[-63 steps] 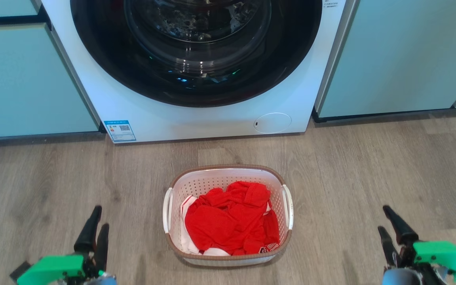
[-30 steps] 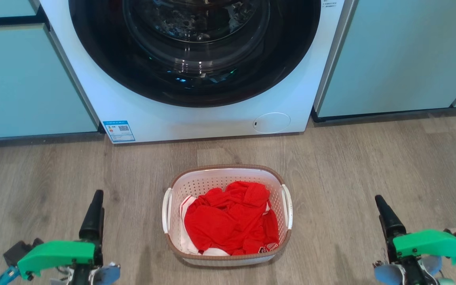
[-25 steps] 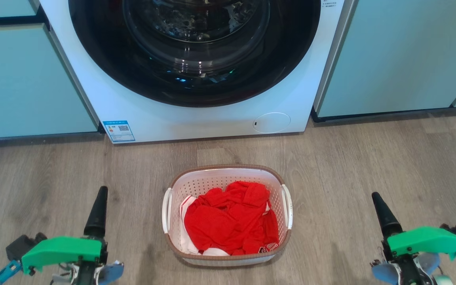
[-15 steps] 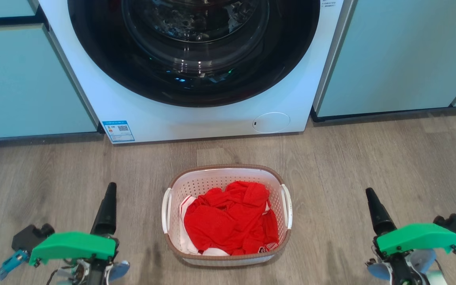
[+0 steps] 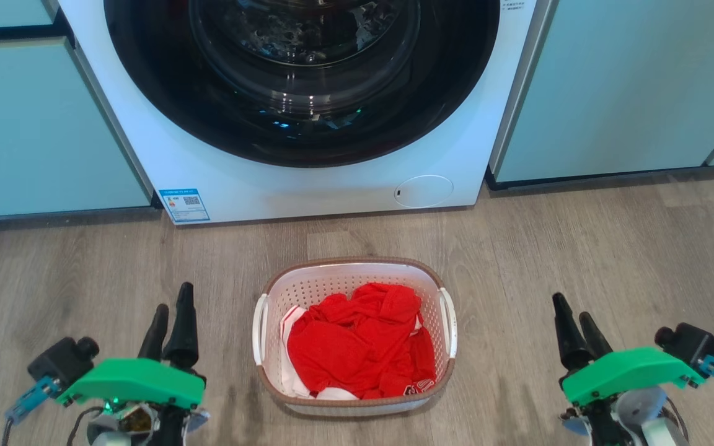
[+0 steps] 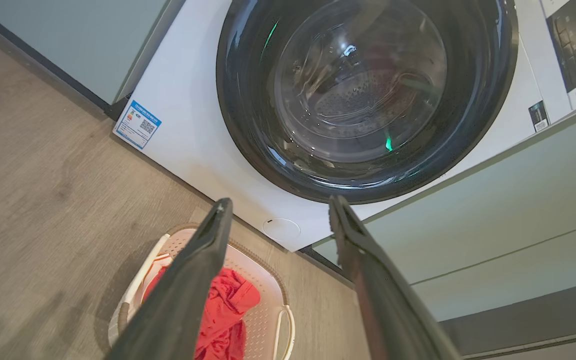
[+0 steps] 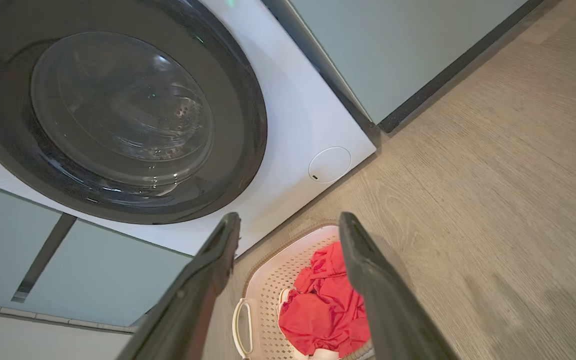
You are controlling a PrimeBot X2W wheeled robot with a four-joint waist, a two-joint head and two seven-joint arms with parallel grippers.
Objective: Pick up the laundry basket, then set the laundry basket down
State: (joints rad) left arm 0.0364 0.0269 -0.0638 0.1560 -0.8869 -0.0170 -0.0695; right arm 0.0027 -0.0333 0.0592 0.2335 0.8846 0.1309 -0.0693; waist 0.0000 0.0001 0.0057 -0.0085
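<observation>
white front-load washer (image 5: 307,189) w/ dark door (image 5: 301,80), teal cabinets (image 5: 611,93), wood floor (image 5: 580,248), red clothes (image 5: 357,347)

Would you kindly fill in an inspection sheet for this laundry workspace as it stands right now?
Surface: wooden floor, dry-looking, no spills seen.
Job's things: laundry basket stands on the floor in front of the washing machine, with red clothes piled inside; nothing grips it.
Clutter: nothing seen.
Grippers: left claw open and empty, left of the basket and apart from it; right claw open and empty, farther off on the basket's right.
Cables: thin wires hang under the left claw's green mount, away from the basket.
Surroundings: washing machine, door looks shut; pale green cabinets on both sides.
</observation>
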